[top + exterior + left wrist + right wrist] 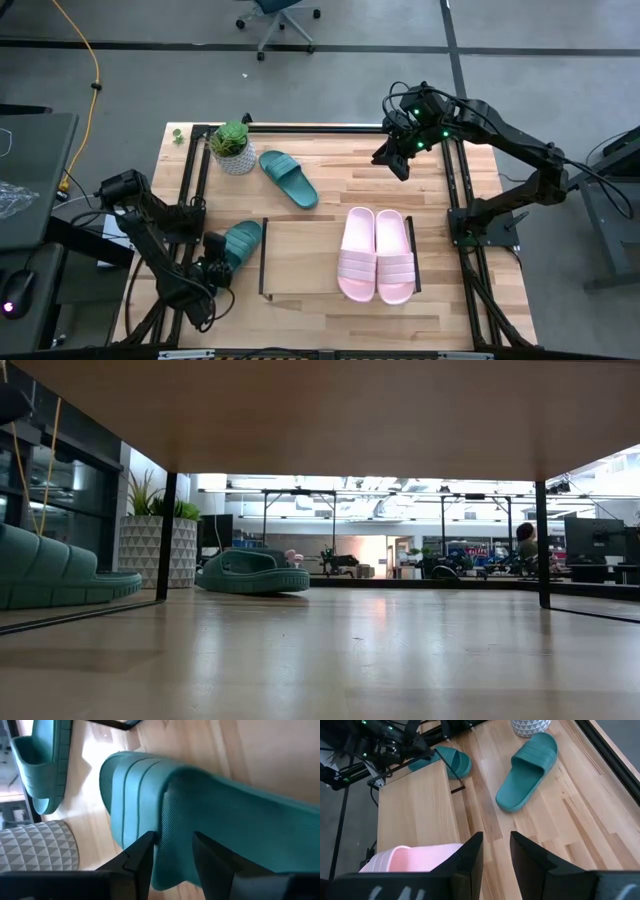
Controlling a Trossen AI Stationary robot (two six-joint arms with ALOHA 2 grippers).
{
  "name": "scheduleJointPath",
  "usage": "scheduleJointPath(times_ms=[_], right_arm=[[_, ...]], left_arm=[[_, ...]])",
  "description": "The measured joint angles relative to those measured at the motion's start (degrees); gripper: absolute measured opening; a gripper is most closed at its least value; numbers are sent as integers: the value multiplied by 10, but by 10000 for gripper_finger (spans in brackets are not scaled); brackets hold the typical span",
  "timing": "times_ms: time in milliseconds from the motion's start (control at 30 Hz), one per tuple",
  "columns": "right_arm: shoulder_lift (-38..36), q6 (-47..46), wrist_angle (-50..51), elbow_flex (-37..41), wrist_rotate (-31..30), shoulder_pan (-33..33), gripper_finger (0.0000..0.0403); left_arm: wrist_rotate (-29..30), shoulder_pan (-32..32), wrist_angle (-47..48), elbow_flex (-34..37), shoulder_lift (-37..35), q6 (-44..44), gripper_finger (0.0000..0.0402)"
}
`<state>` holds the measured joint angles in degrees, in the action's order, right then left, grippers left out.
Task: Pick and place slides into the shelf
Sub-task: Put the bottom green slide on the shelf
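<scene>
One teal slide (243, 240) (50, 570) (225, 810) sits just left of the shelf (300, 255) (415, 805), and my left gripper (218, 252) (172, 852) is part open at its near-left end. The second teal slide (289, 179) (250, 572) (527, 770) lies sole-down on the table farther back. Two pink slides (360, 255) (396, 257) (415, 857) lie side by side on the right half of the shelf's wood top. My right gripper (397, 160) (496, 855) hovers open over the table's far right part, touching nothing. My left gripper has its two fingers (140, 857) still apart at the teal slide, at the textured end behind the ribbed strap (176, 835). The fingers come slanting from the table's near-left side, along the slide. In the low view the slide sits low by the table; whether it touches, I cannot tell.
A potted plant in a patterned white pot (233, 148) (150, 545) stands at the table's far left, close to the lying teal slide. A black frame (455, 190) edges the table. The shelf's left half is bare wood. The low view looks under the shelf between its posts (168, 535).
</scene>
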<state>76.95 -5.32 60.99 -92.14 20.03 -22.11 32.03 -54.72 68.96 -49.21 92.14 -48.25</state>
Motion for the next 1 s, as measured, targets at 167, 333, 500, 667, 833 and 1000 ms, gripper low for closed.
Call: scheduleJointPath(times_ms=[167,333,500,667,833,1000], right_arm=[[0,-2,0,0,0,0,87],[0,-2,0,0,0,0,87],[0,-2,0,0,0,0,87],[0,-2,0,0,-1,0,87],[0,-2,0,0,-1,0,87],[0,-1,0,0,-1,0,87]], left_arm=[[30,0,0,4,0,-2,123],[40,0,0,4,0,-2,96],[38,0,1,4,0,-2,33],[36,0,8,3,0,-18,13],[27,0,62,-15,0,-59,4],[25,0,130,-53,0,-90,2]])
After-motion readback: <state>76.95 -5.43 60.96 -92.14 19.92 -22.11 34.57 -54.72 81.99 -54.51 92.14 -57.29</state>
